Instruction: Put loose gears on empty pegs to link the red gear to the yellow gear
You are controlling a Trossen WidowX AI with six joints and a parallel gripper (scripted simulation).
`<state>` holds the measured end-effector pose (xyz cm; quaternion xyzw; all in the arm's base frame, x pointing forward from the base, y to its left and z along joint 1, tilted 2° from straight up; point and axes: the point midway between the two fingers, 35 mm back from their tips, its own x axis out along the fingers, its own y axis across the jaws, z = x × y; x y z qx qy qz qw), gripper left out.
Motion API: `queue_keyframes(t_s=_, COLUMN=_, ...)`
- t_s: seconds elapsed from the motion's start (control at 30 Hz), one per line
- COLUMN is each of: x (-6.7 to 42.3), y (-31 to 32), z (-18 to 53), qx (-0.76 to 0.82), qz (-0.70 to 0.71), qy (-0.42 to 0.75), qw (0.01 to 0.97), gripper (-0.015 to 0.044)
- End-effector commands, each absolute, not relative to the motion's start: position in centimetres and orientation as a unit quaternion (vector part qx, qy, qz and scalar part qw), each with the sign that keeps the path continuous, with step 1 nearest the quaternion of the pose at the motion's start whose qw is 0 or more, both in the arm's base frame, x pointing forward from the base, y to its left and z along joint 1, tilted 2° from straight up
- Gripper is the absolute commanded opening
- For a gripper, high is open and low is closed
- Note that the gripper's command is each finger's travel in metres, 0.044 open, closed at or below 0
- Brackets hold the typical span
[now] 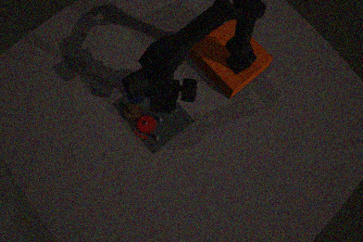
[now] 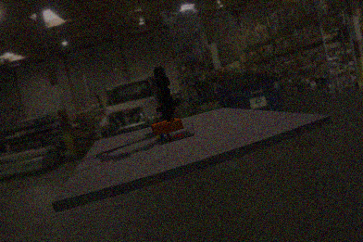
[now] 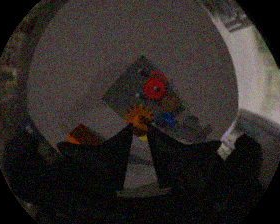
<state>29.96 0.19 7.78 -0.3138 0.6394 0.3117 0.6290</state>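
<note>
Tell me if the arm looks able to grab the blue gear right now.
Probably not: its pincer is already shut on an orange gear, which would likely need placing before the blue gear.

From above, my own arm [image 1: 167,55] covers the far part of the board [image 1: 173,129] and whatever my hand [image 3: 139,125] pinches. In my wrist view, the orange gear [image 3: 138,116] hides part of the board [image 3: 122,92], and my dark fingers cut across the yellow thing [image 3: 143,138] below it, so I can't make out its shape. Grain blurs the brown gear [image 3: 170,103] and the blue one [image 3: 167,119]; their teeth are too faint to count.
</note>
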Motion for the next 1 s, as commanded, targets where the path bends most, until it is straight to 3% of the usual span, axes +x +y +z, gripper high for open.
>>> queue_keyframes(t_s=0.0, x=30.4, y=-1.0, z=7.4, qx=-0.317, qz=0.311, qy=0.638, qw=0.629, gripper=0.0000)
queue_keyframes(t_s=0.97, x=31.1, y=-7.1, z=5.3, qx=-0.323, qz=0.313, qy=0.636, qw=0.627, gripper=0.0000)
